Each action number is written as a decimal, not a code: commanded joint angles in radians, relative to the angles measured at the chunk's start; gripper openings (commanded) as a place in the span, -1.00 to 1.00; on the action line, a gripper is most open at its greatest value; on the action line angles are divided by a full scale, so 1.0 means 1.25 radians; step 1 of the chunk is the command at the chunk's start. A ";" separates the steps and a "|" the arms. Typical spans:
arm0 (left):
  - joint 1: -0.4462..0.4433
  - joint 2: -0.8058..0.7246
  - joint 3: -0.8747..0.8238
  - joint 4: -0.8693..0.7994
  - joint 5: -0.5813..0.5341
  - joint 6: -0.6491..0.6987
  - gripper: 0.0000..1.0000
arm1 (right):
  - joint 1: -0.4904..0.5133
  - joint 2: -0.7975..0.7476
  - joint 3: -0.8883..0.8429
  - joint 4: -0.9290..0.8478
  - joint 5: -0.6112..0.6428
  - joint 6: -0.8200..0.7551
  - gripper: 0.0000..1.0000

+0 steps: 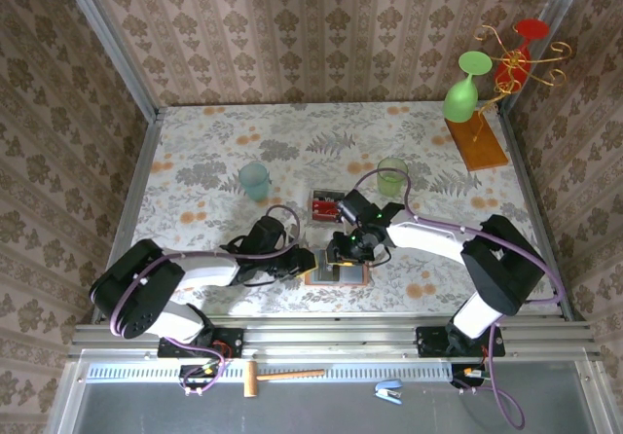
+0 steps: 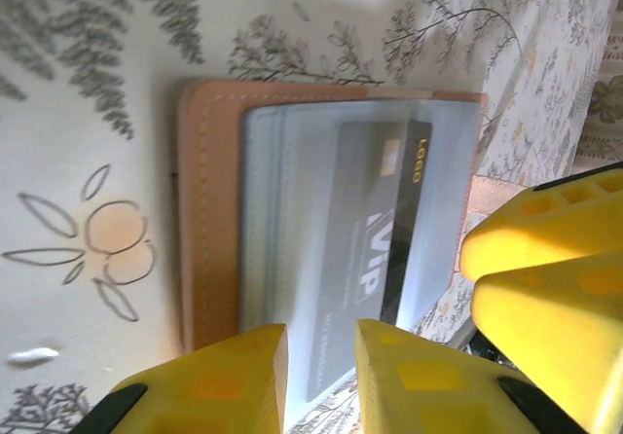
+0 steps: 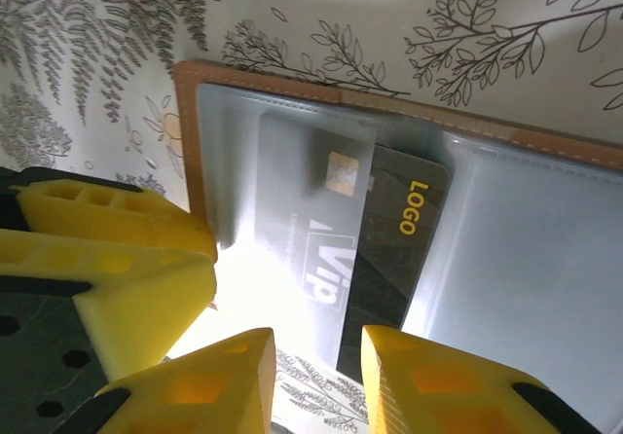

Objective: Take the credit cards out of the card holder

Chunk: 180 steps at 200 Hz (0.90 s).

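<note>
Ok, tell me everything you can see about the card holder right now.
The card holder is a tan-brown leather wallet with stitched edges. It lies opened flat on the floral table, near the front edge and between the two arms. Inside are grey-blue, slightly see-through pockets. One dark card marked VIP and LOGO sits tilted, half under a pocket. The left gripper and right gripper sit at its edge with jaws slightly apart; whether they touch it can't be told.
</note>
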 commanded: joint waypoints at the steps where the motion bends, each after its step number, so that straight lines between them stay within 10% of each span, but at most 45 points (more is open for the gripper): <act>1: 0.007 -0.018 0.035 -0.043 0.009 0.028 -0.50 | -0.004 -0.033 -0.013 0.007 0.013 0.007 -0.42; 180: -0.008 0.077 0.083 -0.089 0.008 0.079 -0.74 | -0.056 -0.046 -0.151 0.193 -0.072 0.088 -0.45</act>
